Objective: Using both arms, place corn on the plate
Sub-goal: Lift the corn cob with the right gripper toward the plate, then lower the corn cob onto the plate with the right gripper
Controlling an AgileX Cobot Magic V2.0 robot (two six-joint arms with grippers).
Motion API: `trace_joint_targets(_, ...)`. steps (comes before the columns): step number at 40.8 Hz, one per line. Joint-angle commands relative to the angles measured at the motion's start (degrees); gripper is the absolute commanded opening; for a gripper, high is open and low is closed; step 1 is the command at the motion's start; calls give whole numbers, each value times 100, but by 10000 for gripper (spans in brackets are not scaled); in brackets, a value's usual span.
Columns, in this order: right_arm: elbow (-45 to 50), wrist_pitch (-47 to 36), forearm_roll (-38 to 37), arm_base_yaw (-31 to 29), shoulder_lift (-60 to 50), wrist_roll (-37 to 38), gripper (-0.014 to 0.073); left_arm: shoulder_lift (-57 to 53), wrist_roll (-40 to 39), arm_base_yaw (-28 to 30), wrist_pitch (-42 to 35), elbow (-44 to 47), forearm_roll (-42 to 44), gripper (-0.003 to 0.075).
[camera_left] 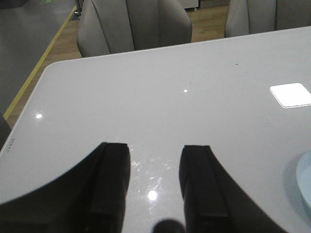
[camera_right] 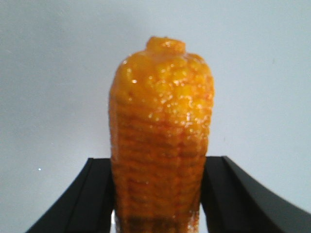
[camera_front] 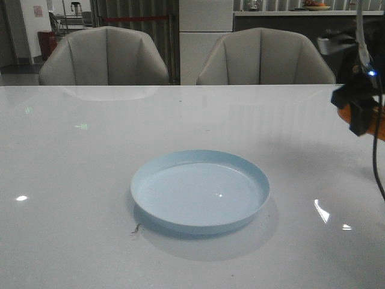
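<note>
The pale blue plate (camera_front: 200, 190) sits in the middle of the white table and holds nothing; its rim also shows in the left wrist view (camera_left: 304, 187). My right gripper (camera_right: 160, 162) is shut on the orange corn (camera_right: 160, 141), whose blunt tip points away from the wrist. In the front view that gripper (camera_front: 360, 105) hangs above the table at the far right edge, with a sliver of the corn (camera_front: 377, 123) showing behind it. My left gripper (camera_left: 154, 150) is open and empty over bare table, left of the plate; it is out of the front view.
Two grey chairs (camera_front: 105, 57) (camera_front: 264, 60) stand behind the table's far edge. A black cable (camera_front: 378, 162) hangs from the right arm. The table's left edge and rounded far corner (camera_left: 48, 70) show in the left wrist view, with the floor beyond.
</note>
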Motion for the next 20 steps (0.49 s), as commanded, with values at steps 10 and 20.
trace_joint_targets(10,-1105,291,1259,1352,-290,-2120,133,-15,-47,2,-193,-150,-53,326)
trace_joint_targets(20,-1105,724,1883,1804,50,-2157,133,-15,-47,2,19,-150,-75,326)
